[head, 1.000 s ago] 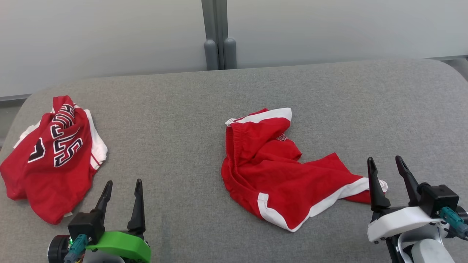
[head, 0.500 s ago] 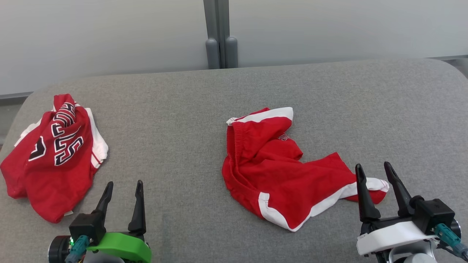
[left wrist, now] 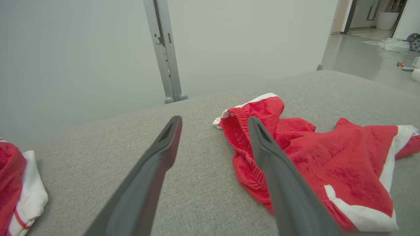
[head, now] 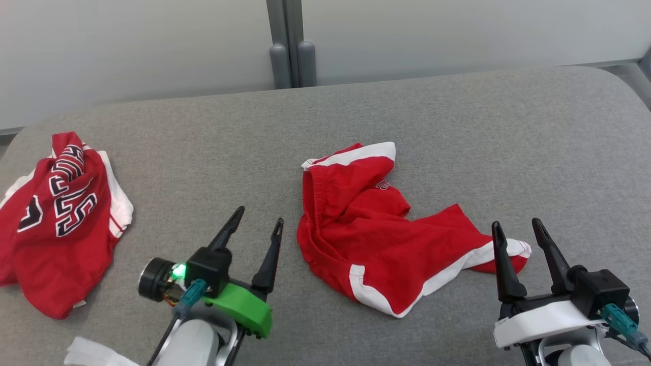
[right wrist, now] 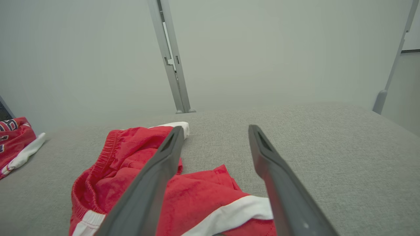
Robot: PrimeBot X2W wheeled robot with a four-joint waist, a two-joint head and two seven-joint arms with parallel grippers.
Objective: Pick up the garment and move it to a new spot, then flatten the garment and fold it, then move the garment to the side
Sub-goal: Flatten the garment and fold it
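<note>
**Pickup: red shorts (head: 386,239), grab at both ends**

Crumpled mid-bench (head: 457,127), nearer the front edge, nothing holding them. The left claw (head: 259,214) is spread wide just beside the elastic waistband (head: 311,203). The right claw (head: 515,222) is also wide, at the white-trimmed leg hem (head: 511,249) on the side toward the right edge; contact can't be told. Best bet: pinch one outer layer at each end, not the bunched middle, and lift together so the cloth hangs open. Set down clear of the red jersey (head: 56,223) at the left edge.
</note>
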